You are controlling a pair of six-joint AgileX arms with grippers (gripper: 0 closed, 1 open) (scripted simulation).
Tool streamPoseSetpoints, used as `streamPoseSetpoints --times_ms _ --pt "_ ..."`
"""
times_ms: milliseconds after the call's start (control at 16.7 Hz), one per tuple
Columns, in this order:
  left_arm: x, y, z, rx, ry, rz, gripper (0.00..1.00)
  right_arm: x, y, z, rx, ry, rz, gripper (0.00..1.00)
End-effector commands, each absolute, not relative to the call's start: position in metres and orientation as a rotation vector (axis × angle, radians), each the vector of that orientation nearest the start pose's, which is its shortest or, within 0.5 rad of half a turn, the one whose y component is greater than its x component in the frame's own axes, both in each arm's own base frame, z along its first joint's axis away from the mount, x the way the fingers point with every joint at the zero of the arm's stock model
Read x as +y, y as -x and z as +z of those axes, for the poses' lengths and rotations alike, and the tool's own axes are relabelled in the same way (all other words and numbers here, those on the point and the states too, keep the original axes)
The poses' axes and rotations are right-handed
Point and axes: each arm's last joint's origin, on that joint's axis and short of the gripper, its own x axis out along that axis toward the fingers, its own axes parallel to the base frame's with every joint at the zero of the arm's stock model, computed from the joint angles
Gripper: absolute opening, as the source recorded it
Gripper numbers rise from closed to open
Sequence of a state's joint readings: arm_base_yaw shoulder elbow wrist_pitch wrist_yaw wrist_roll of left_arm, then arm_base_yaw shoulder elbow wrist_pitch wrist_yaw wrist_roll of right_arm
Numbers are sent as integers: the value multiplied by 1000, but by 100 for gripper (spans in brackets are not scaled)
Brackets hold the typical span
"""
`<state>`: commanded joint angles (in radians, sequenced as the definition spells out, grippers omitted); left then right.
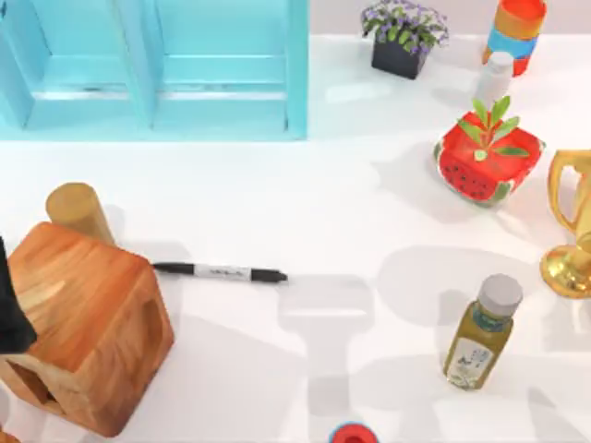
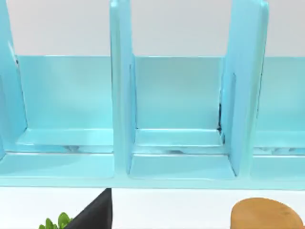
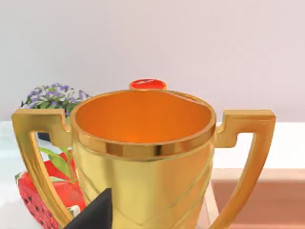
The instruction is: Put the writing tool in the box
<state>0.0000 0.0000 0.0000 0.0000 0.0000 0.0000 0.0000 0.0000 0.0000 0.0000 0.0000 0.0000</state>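
The writing tool (image 1: 220, 272), a slim marker with black ends and a white printed middle, lies flat on the white table left of centre, pointing left to right. The box (image 1: 152, 69), large and turquoise with dividers, stands at the back left; its stepped inner walls face the left wrist camera (image 2: 178, 138). A black part of my left arm (image 1: 9, 309) shows at the table's left edge, over the wooden block and apart from the marker. A black piece of my left gripper (image 2: 95, 212) and of my right gripper (image 3: 95, 212) shows low in each wrist view.
An orange-brown wooden block (image 1: 88, 323) with a round peg (image 1: 78, 210) sits just left of the marker. On the right stand an oil bottle (image 1: 480, 332), a gold trophy (image 1: 571, 231), a watermelon planter (image 1: 485, 157), a flower pot (image 1: 404, 37) and a can (image 1: 515, 32).
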Motion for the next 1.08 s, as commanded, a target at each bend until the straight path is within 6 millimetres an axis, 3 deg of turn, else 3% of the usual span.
streamPoseSetpoints --times_ms 300,660,840,1080 --pt "-1 -106 160 0 0 0 100 2 -106 170 34 18 52 100" --pt "-1 -106 160 0 0 0 100 22 -125 231 249 120 318 100" --pt "-1 -106 160 0 0 0 100 39 -155 271 394 184 490 100" --pt "-1 -106 160 0 0 0 100 76 -220 312 601 262 739 100"
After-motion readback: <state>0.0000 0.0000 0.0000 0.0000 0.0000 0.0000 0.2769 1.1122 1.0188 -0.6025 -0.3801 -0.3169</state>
